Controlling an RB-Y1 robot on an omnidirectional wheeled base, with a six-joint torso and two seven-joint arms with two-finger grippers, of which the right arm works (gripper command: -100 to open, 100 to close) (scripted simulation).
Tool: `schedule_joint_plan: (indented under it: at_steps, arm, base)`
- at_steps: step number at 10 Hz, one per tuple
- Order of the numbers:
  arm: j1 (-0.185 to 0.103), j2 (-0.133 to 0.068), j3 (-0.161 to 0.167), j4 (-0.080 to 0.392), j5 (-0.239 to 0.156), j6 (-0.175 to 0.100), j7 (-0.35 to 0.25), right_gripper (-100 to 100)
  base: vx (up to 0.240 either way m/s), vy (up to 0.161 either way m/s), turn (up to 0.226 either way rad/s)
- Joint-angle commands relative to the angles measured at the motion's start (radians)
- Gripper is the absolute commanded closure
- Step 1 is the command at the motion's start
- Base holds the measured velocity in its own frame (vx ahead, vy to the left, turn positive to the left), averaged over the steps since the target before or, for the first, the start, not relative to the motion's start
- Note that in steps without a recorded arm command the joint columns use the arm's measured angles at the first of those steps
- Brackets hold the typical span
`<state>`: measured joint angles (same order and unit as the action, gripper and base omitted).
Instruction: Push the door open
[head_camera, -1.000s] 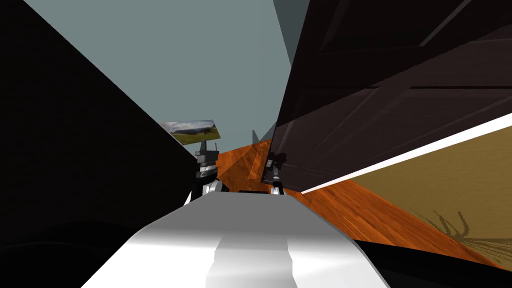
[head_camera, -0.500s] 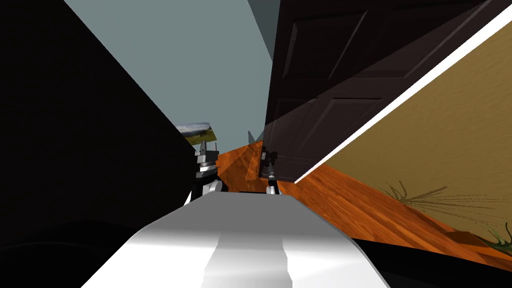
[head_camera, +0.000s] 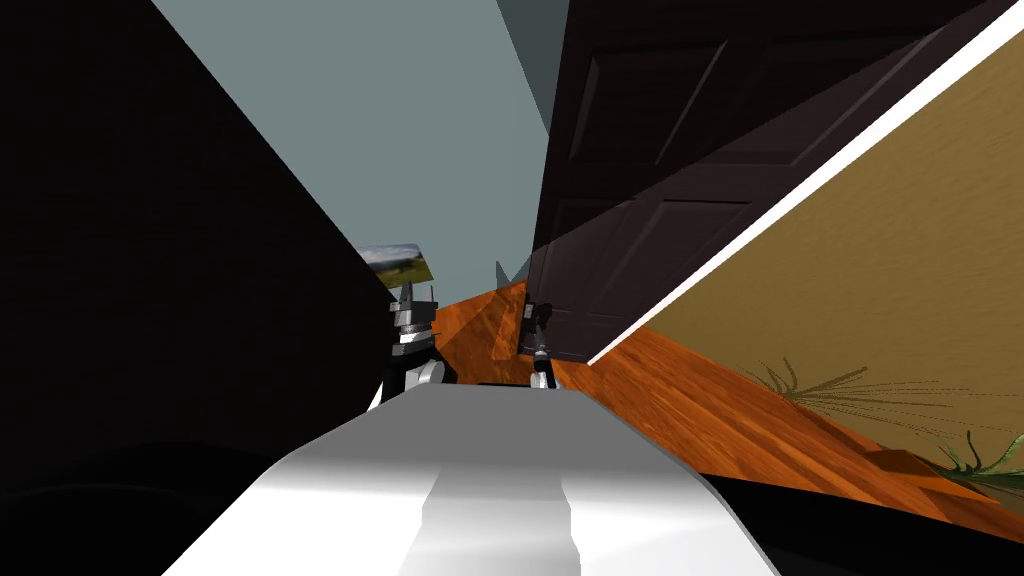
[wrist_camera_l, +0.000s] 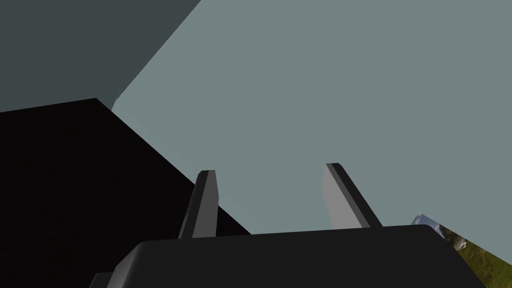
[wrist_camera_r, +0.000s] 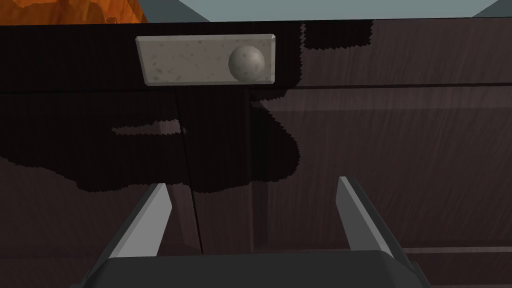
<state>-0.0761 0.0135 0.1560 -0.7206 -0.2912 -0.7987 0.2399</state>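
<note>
Directly ahead of the right end effector (wrist_camera_r: 252, 182), whose blades stand apart and empty, is the dark brown panelled door (head_camera: 640, 150). Its long axis is upright, and it rises toward 1 o'clock in the head view. Its grey speckled round knob (wrist_camera_r: 246, 63) lies beyond the fingertips. The right arm is nearer. The left end effector (wrist_camera_l: 270, 169), also spread, hangs at 11 o'clock, well apart from the door.

Door (head_camera: 640, 230) top cut off; right hand (head_camera: 536, 312) contact w/ it unclear.
</note>
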Motion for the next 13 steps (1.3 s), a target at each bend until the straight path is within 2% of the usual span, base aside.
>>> schedule_joint_plan:
  at_steps: [1, 2, 4, 6, 8, 9, 10, 13]
  arm:
    - [-0.004, -0.022, -0.004, -0.002, -0.001, 0.003, 0.002, -100]
    - [-0.006, -0.033, -0.007, 0.001, -0.002, 0.002, 0.001, -100]
    - [-0.010, -0.039, -0.012, 0.004, -0.003, 0.002, 0.001, -100]
    - [-0.014, -0.030, -0.017, 0.008, -0.004, 0.001, 0.000, -100]
    - [-0.018, -0.003, -0.022, 0.011, -0.005, 0.000, -0.001, -100]
    - [-0.013, -0.012, -0.020, 0.003, -0.005, 0.004, 0.000, -100]
    - [-0.013, -0.012, -0.020, 0.003, -0.005, 0.004, 0.000, 100]
    - [-0.013, -0.012, -0.020, 0.003, -0.005, 0.004, 0.000, 100]
  base:
    - [0.203, -0.036, 0.018]
    - [0.266, -0.052, 0.028]
    - [0.246, 0.003, 0.026]
    - [0.208, 0.071, 0.019]
    - [0.203, 0.052, 0.023]
    - [0.084, 0.024, -0.003]
    - [-0.018, -0.001, -0.005]
    - [-0.023, -0.006, 0.009]
